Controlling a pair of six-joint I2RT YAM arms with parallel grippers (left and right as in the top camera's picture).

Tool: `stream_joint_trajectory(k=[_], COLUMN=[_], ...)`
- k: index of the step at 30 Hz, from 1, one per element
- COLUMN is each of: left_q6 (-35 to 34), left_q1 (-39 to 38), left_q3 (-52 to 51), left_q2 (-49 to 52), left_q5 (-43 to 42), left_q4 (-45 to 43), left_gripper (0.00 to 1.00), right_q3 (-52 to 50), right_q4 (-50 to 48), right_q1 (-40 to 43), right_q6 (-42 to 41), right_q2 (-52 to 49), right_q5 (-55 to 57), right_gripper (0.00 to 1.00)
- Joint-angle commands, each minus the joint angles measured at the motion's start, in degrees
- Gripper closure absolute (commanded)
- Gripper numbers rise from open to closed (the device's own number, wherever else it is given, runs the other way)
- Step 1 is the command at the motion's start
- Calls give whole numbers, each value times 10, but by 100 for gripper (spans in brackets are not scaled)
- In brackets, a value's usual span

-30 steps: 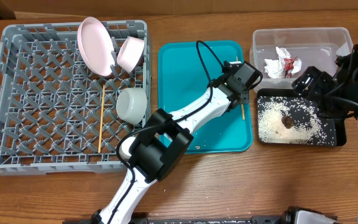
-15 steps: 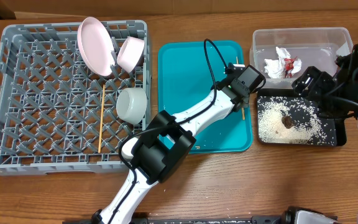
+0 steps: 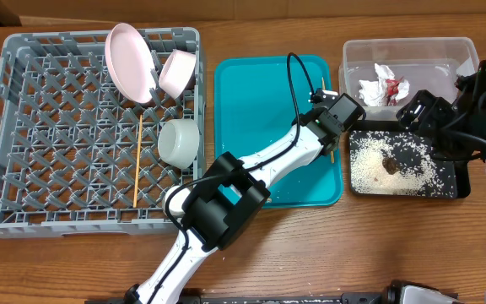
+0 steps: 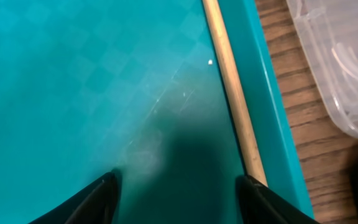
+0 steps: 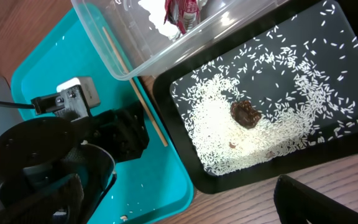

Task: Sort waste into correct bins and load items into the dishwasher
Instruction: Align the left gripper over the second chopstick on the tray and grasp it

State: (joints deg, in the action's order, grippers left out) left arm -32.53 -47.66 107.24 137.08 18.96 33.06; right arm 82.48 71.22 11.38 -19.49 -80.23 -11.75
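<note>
Brown wooden table (image 3: pixel 57 262), grain running sideways, even light, soft shadows.

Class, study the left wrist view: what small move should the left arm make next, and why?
Probably nudge the left gripper sideways toward the rim of the teal tray until its open jaws straddle the chopstick. The chopstick lies along that rim, in line with one fingertip, not between them.
</note>
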Motion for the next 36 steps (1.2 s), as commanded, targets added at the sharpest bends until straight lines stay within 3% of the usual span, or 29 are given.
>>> stream_joint_trajectory(k=[1, 10, 36], left_q6=[9, 9, 11], left_q1=[-4, -4, -10], left_q3=[31, 79, 76], left_q2=[15, 15, 48], left_q5=[9, 9, 6], left_q4=[17, 72, 49], left_gripper=[36, 36, 33], right_q3=[12, 12, 12], right_q4=[-2, -2, -2], right_q1=[3, 3, 3], right_q6=[0, 0, 0], right_q2=[0, 0, 0], right_q5=[3, 3, 3], right_gripper=[0, 0, 0])
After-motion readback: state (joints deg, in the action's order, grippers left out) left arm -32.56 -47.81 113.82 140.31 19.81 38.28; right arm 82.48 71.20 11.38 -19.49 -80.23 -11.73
